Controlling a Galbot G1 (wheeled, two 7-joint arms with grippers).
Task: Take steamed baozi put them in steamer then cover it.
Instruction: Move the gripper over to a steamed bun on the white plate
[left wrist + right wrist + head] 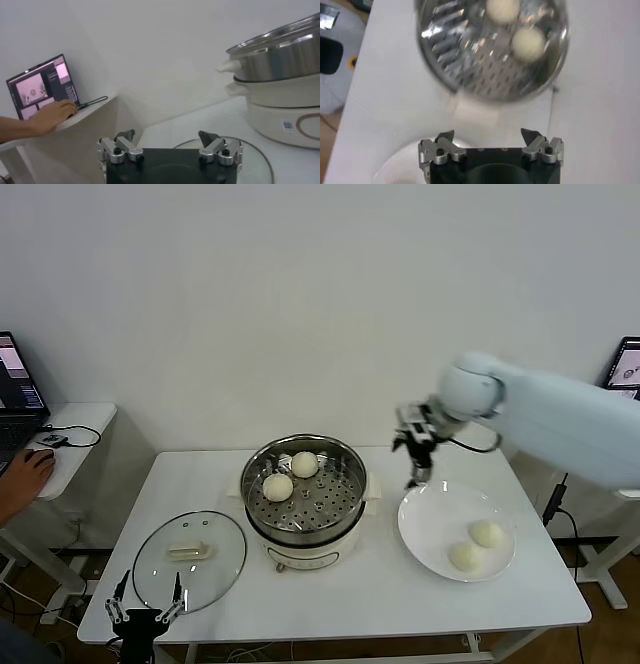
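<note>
Hovering above the table, the right gripper is between the steamer and the white plate, just over the plate's far rim. Its fingers stand wide apart and hold nothing; the right wrist view shows both fingertips with only air between them and the perforated basket beyond.

Two steamed baozi are already in the steamer basket: one on the robot's left side, one a bit farther back, close to each other but I cannot tell if touching. Two more baozi lie on the plate, on its right part: one and one nearer the table front, just beside each other.

The cover lies flat on the table, handle up, to the left of the steamer and near the front-left corner, not on the pot.

The left gripper is parked low at the front table edge, by the cover's near rim, also fully open and empty; its wrist cam sees the steamer's steel wall and cream base from the side.

At far left a person's hand rests on a small side desk beside a laptop.
</note>
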